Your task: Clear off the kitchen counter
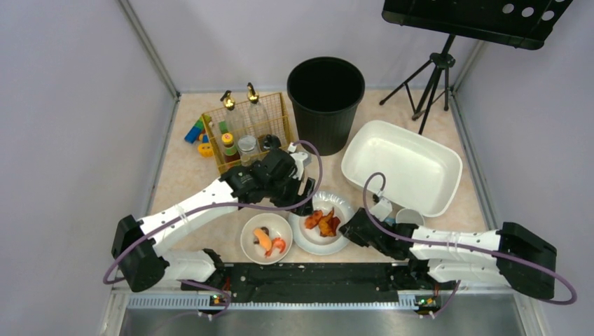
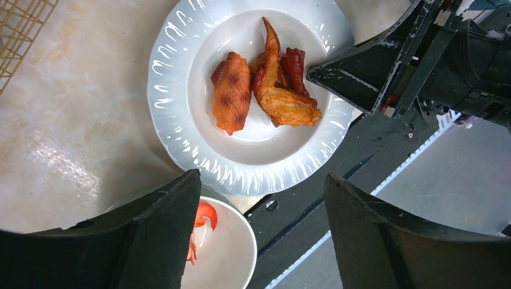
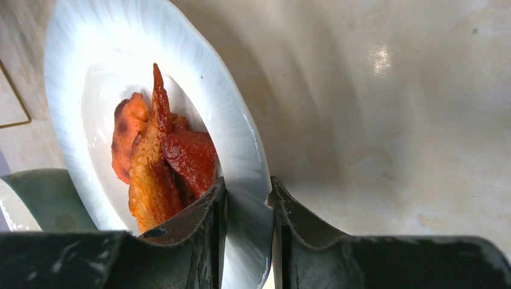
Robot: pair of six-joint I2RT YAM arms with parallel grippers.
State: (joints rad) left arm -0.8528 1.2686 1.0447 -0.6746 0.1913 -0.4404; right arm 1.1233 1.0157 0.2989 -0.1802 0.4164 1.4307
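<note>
Plainly not cleared yet: kitchen counter lying flat beneath the white plate and all around it. On that plate, a few glazed chicken wings piled loose. Pinching the plate's right rim with the right gripper, jaws drawn narrow, one inside the rim, one outside. Hovering above the plate's far-left edge with the left gripper, jaws wide, holding nothing. Risks tilting the plate from a one-edge pinch and sliding the wings onto the counter; risks slipping off the glossy rim too. Just left of the plate, a bowl with shrimp pieces; behind the plate, a black bin, contents unseen; right of it, a white tub with nothing showing inside; far left, a wire basket of bottles.
</note>
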